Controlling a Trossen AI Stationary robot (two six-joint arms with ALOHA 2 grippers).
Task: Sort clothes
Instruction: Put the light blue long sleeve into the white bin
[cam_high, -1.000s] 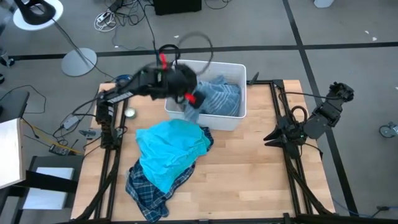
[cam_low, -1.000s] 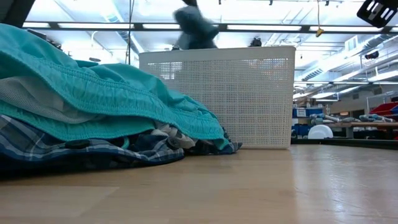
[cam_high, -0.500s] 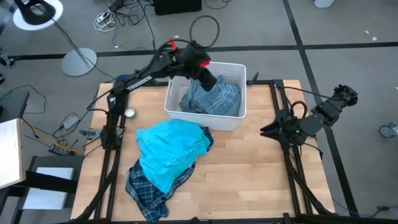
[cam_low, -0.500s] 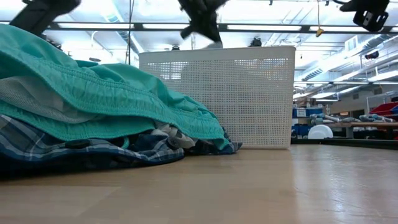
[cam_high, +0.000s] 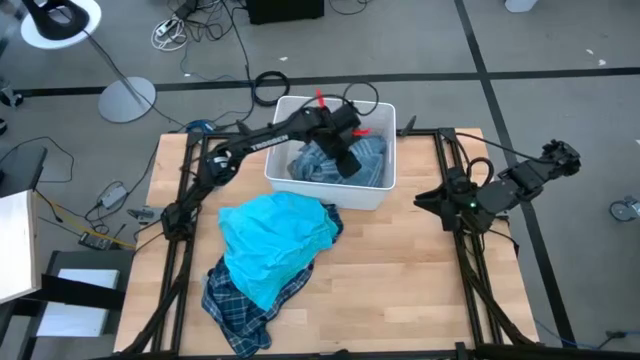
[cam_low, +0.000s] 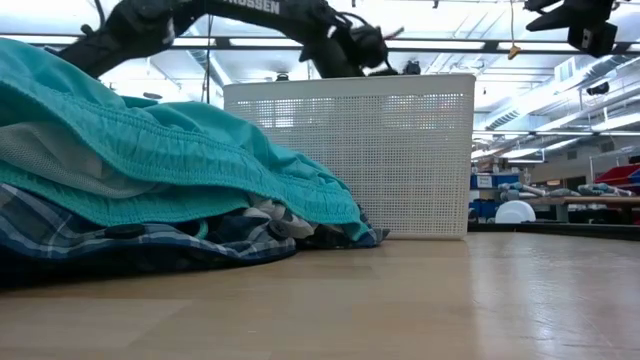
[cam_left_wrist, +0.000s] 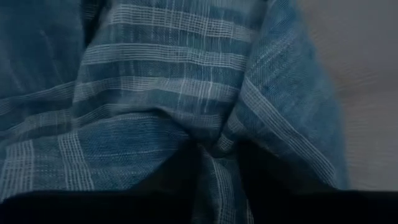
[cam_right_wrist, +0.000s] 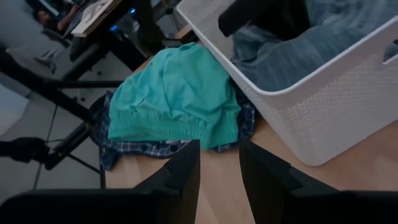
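A white bin (cam_high: 330, 195) stands at the table's far middle with a blue-grey striped shirt (cam_high: 368, 160) bunched inside. My left gripper (cam_high: 347, 158) reaches down into the bin, open, right over that shirt (cam_left_wrist: 174, 81). A turquoise piece (cam_high: 275, 240) lies on top of a navy plaid shirt (cam_high: 235, 310) in a heap on the table's near left, touching the bin's near wall. My right gripper (cam_high: 425, 198) hovers open and empty at the table's right, pointing at the bin (cam_right_wrist: 336, 106) and the heap (cam_right_wrist: 174, 93). My left gripper comes from above into the bin, and a raised fold of the striped shirt (cam_left_wrist: 217, 177) stands between its open fingers (cam_left_wrist: 177, 174). The shirt lies in the bin. Whether the fingers touch the fold, I cannot tell.
A small round grey thing (cam_high: 208, 182) lies on the table left of the bin. Bare wood (cam_high: 400, 280) stretches across the table's near right, between the heap and my right arm. In the low view the heap (cam_low: 150, 150) fills the left and the bin (cam_low: 350, 150) the middle.
My left gripper was raised over the bin's left side with a blue-grey garment hanging from it, and has since crossed over the bin toward the right, and gone down inside, so the garment now lies in the bin. My right gripper has drifted a little toward the far edge.
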